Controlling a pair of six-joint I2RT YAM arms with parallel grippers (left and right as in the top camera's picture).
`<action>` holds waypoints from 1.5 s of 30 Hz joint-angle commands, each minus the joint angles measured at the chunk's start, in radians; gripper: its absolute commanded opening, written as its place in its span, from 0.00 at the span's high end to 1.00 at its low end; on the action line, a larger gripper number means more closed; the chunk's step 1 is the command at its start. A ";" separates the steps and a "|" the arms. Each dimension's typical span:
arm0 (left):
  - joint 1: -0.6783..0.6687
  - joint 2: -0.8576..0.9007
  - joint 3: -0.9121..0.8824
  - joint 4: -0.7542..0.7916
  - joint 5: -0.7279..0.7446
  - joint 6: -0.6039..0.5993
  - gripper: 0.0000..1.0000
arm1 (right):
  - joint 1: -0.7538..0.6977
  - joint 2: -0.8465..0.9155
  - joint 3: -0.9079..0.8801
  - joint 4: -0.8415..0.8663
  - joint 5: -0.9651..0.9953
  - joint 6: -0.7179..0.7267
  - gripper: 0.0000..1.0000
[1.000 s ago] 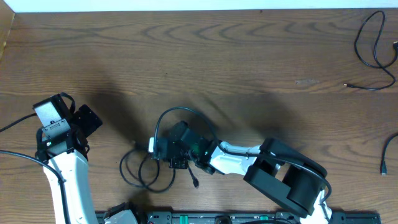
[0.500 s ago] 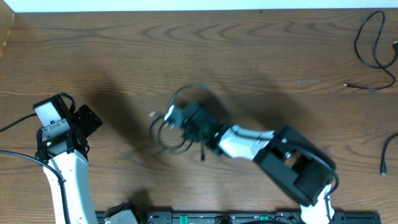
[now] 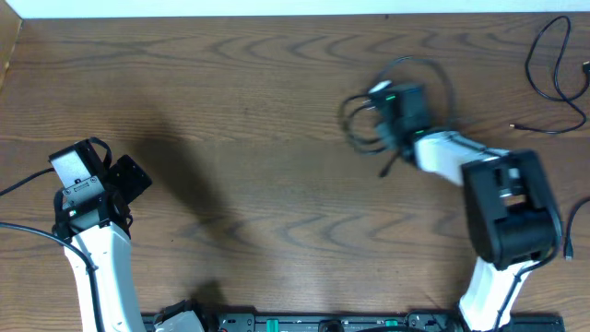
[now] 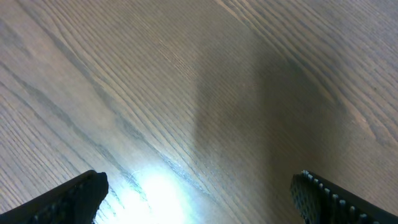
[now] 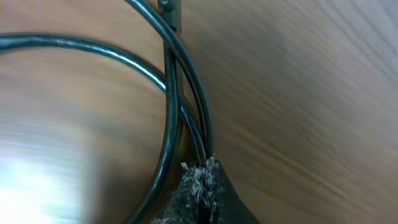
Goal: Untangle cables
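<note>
Your right gripper [image 3: 381, 100], far right, is clenched on the looped bunch of thin black cables [image 3: 358, 124], probably to carry it to the right; left gripper [image 4: 199, 198] idles released, near left.

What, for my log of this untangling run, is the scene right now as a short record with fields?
left gripper: open, empty, over bare table
right gripper: shut on cable bundle
bundle position: right of centre, far half of the table
bundle state: loops overlapping, not yet separated
separate cable: far right corner, apart from the bundle
</note>
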 commanded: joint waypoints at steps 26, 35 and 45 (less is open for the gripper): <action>0.002 -0.007 0.008 -0.002 -0.013 0.013 0.02 | -1.000 -0.037 -0.071 -0.132 -0.548 0.351 0.63; 0.002 -0.007 0.008 -0.002 -0.013 0.013 0.02 | -0.970 -0.399 -0.070 -0.124 -0.546 0.326 0.01; 0.002 -0.007 0.008 -0.005 -0.013 0.013 0.02 | -0.827 -0.745 -0.070 -0.148 -0.572 0.326 0.01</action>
